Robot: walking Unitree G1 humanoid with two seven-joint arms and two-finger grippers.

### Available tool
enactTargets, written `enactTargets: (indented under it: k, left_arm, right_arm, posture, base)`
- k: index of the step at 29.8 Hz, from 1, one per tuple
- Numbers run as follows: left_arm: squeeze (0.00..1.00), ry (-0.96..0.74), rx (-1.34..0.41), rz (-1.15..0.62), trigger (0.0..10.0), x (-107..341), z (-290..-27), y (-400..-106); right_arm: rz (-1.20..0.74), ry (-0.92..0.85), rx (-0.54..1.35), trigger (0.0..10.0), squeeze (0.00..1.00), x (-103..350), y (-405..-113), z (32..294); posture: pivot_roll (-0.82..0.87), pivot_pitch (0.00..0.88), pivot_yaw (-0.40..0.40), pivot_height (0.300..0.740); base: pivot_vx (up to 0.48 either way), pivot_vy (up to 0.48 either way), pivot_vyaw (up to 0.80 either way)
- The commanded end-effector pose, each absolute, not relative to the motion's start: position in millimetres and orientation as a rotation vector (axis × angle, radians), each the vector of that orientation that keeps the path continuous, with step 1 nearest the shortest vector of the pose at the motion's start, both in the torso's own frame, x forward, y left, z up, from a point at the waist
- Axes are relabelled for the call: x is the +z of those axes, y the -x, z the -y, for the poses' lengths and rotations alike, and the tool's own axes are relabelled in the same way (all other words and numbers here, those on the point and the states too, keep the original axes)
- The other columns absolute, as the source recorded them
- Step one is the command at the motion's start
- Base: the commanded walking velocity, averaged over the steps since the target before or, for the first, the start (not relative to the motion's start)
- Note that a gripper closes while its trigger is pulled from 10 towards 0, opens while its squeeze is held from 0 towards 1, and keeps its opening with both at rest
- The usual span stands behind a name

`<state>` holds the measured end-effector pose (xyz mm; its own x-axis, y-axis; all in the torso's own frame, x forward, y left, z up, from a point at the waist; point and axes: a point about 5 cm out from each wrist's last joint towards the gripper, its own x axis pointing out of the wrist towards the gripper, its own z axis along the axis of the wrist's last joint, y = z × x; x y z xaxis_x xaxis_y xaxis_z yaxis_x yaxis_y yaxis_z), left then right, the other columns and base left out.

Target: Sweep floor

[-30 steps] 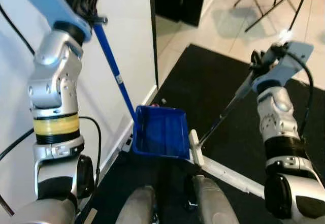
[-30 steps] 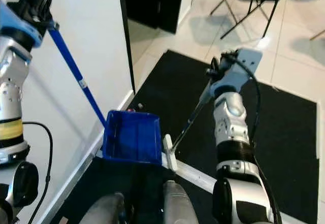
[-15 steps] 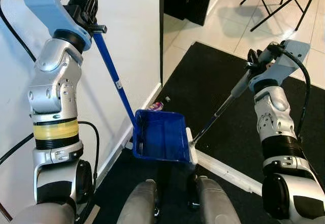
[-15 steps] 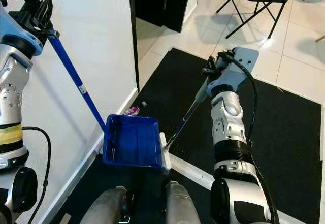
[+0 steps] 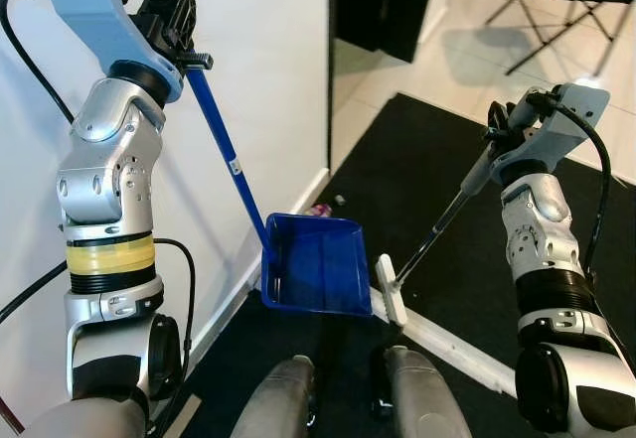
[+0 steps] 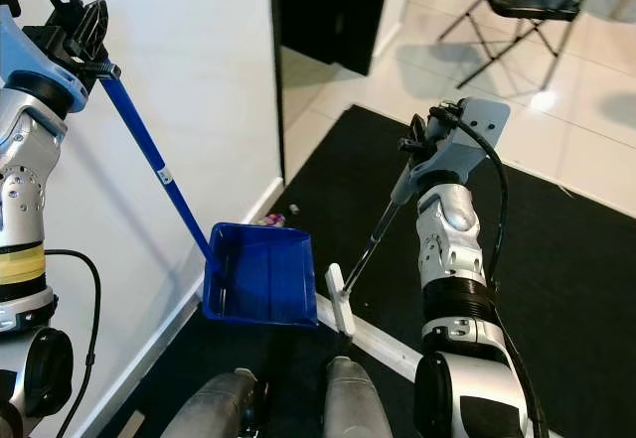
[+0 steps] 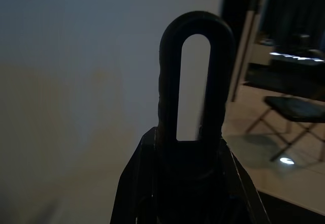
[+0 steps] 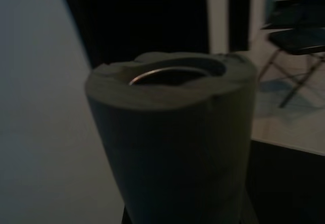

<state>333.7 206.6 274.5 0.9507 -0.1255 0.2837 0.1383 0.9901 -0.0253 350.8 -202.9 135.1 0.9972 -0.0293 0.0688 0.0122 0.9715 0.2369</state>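
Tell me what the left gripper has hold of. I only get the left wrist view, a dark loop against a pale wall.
Observer: The left gripper is shut on the top of a long blue handle. It belongs to a dustpan that sits on the floor by the wall.
Operator: Give me the broom's position.
Observer: The right gripper is shut on the broom at its grey grip. Its white head lies just right of the dustpan.
Operator: Report any litter.
Observer: Small scraps lie just beyond the dustpan, by the wall.
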Motion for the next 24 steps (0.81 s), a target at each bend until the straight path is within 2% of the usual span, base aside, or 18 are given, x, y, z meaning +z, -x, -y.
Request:
enactTargets:
  k: [1,24]
  left_arm:
    - [0.0,0.037,-0.141,0.314,10.0,280.1,-204.9,-330.0]
    - [0.0,0.03,-0.136,0.299,10.0,278.6,-205.3,-331.1]
  right_arm:
    - [0.102,-0.234,-0.001,10.0,0.0,142.3,-351.6,199.7]
    - [0.106,-0.246,0.044,10.0,0.0,142.5,-350.5,194.2]
  posture:
    - [0.02,0.078,0.006,0.74]
    - [0.02,0.08,0.008,0.74]
  base:
    - [0.0,0.0,0.8]
    - [0.0,0.0,0.8]
